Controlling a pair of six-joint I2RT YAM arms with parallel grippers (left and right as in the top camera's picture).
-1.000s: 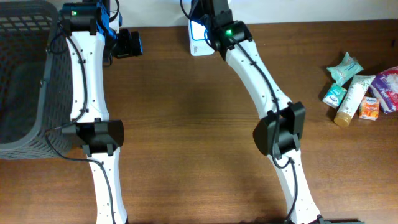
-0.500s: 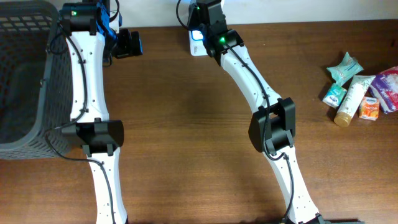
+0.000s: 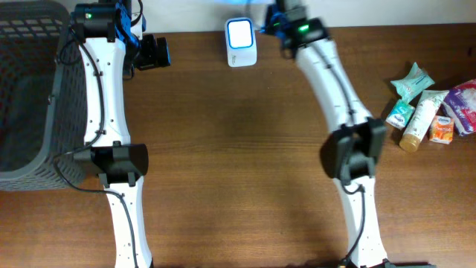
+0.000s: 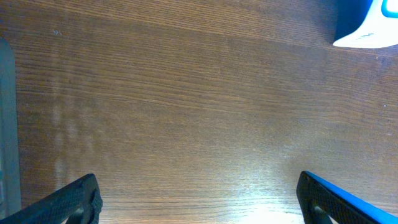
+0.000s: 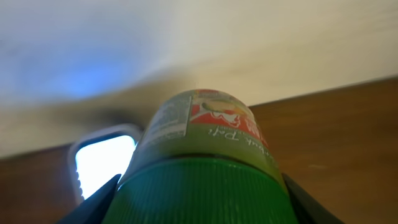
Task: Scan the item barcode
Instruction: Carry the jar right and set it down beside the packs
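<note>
Our right pincer (image 5: 199, 208) is clamped on the bottle (image 5: 199, 137), one finger (image 5: 301, 202) on each side of its green cap (image 5: 199, 186). It holds the bottle over the far edge of the surface (image 3: 223, 149), near the scanner (image 3: 242, 33) and to its right. The left pincer (image 4: 199, 199) hangs with its jaws wide apart and empty, near the far left corner by the basket (image 3: 30, 89).

We judge the bottle stiff plastic, fairly light and not fragile. Its round body and glossy label (image 5: 217, 121) could turn or slip in a loose hold. The ridged cap looks the surest place to grip, and holding there leaves the label free for scanning.

Only the right wrist view shows the bottle, with the scanner's lit window behind it on the left; we see no barcode there. The overhead view hides the bottle behind the arm but gives the layout, including the packets (image 3: 428, 104) at the right edge. The left wrist view shows bare wood and one corner of the scanner.
</note>
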